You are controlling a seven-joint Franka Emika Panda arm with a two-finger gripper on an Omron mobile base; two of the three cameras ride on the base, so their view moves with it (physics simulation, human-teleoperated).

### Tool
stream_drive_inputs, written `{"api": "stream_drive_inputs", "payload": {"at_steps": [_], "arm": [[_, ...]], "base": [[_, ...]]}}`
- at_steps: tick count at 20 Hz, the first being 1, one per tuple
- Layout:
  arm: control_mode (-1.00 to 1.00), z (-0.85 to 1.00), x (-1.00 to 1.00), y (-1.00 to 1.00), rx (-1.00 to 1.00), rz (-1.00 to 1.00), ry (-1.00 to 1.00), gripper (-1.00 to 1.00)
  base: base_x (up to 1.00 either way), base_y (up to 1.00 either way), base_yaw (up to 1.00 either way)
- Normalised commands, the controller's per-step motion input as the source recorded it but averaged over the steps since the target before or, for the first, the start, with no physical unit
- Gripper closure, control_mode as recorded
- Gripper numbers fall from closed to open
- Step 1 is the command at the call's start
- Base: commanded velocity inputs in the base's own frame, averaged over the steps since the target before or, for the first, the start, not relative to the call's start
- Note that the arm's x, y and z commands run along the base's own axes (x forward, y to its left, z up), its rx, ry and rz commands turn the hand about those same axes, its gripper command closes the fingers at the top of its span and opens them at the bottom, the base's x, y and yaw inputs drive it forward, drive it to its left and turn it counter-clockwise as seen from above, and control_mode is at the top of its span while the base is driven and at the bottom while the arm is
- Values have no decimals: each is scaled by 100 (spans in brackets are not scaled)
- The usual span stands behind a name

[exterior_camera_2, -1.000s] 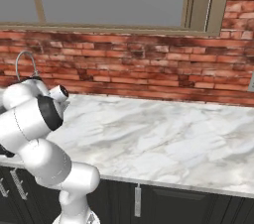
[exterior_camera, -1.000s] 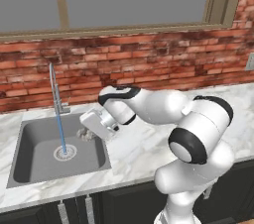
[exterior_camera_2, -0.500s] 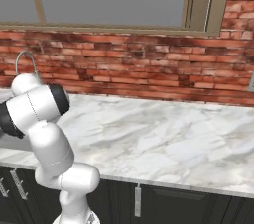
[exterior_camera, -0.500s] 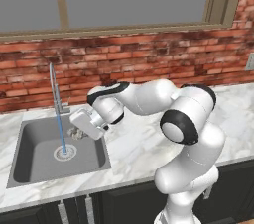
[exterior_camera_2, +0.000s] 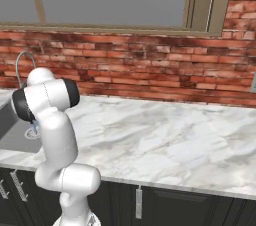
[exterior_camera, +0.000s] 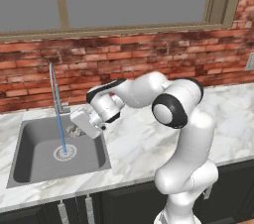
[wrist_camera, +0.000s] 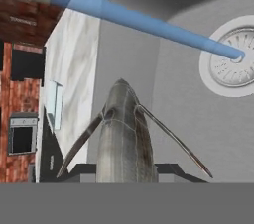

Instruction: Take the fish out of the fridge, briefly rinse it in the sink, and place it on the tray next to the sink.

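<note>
Fish sits pinched between the claw's two dark fingertips, which are closed on its silvery-grey body, its thin fins spreading to either side. Claw and fish hang over the right part of the grey sink, above its floor. Just ahead of the claw a blue stream of water runs from the tall thin faucet to the round drain. White marble counter lies behind the claw, on the arm's side.
</note>
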Motion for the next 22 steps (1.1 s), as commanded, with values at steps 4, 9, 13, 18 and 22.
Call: {"api": "stream_drive_inputs", "payload": {"at_steps": [4, 9, 13, 18, 22], "arm": [[-100, -19, 28, 11, 3, 0, 0, 100], [-100, -7, 19, 23, 0, 0, 0, 100], [-100, 0, 6, 3, 0, 0, 0, 100], [-100, -11, 0, 0, 0, 0, 0, 100], [-100, -25, 1, 0, 0, 0, 0, 100]], "base": [[0, 0, 0], [0, 0, 0], [0, 0, 0], [0, 0, 0], [0, 0, 0]]}}
